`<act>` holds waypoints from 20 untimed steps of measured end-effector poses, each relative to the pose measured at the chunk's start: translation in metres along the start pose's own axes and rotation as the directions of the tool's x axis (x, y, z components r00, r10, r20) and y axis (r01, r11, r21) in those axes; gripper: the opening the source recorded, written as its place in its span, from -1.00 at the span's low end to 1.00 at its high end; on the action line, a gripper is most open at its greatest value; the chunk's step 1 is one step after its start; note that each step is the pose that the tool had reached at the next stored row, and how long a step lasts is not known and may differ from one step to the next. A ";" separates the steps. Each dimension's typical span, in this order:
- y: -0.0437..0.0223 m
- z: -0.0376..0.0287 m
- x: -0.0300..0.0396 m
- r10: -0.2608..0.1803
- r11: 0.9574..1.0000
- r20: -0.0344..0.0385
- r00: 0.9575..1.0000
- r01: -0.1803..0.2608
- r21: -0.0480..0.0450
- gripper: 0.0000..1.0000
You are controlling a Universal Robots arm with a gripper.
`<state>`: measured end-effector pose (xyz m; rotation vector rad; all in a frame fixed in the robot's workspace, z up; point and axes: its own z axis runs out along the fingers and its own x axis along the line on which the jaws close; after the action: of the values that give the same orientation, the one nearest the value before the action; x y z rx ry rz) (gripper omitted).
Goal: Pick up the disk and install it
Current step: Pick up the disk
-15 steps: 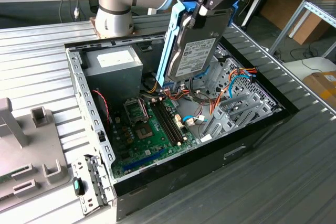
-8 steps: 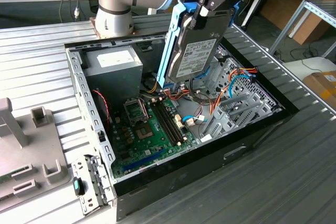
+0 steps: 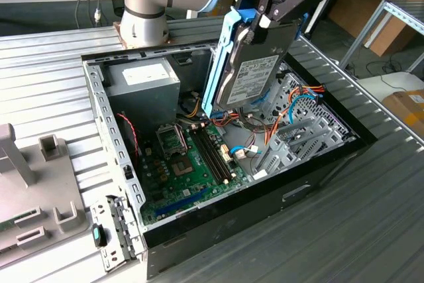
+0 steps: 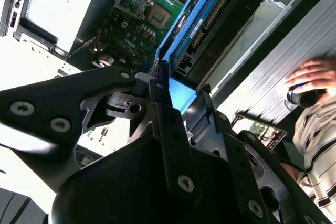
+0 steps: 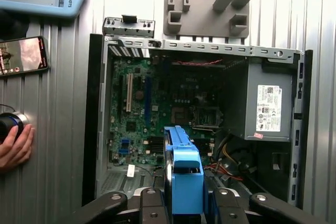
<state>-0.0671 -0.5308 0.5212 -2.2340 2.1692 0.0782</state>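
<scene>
The disk [image 3: 255,74], a grey drive with a white label in a blue carrier, hangs upright above the open computer case [image 3: 311,183], over its far right part. My gripper [image 3: 266,16] is shut on the disk's upper end, one black finger on each side. In the second wrist view the disk [image 4: 210,19] juts out beyond the gripper [image 4: 181,92] toward the motherboard. In the first wrist view the carrier's blue edge [image 5: 184,169] stands between the fingers [image 5: 152,203], over the case interior.
Inside the case are a grey power supply box [image 3: 142,84], a green motherboard [image 3: 192,164] and a metal drive cage [image 3: 301,140] with loose cables. A grey fixture [image 3: 33,183] stands at the exterior view's left. A person's hand [image 5: 16,148] and a phone [image 5: 23,55] lie beside the case.
</scene>
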 end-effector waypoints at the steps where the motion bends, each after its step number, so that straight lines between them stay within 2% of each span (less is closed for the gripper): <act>1: 0.0000 -0.0001 0.0010 0.000 1.000 0.000 1.000 0.000 0.000 -0.27; 10: 0.0002 -0.0004 0.0073 0.000 1.000 0.000 1.000 0.000 0.000 -0.27; 20: -0.0005 -0.0004 0.0082 0.000 1.000 0.000 1.000 0.000 0.000 -0.27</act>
<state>-0.0664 -0.5390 0.5211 -2.2343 2.1689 0.0783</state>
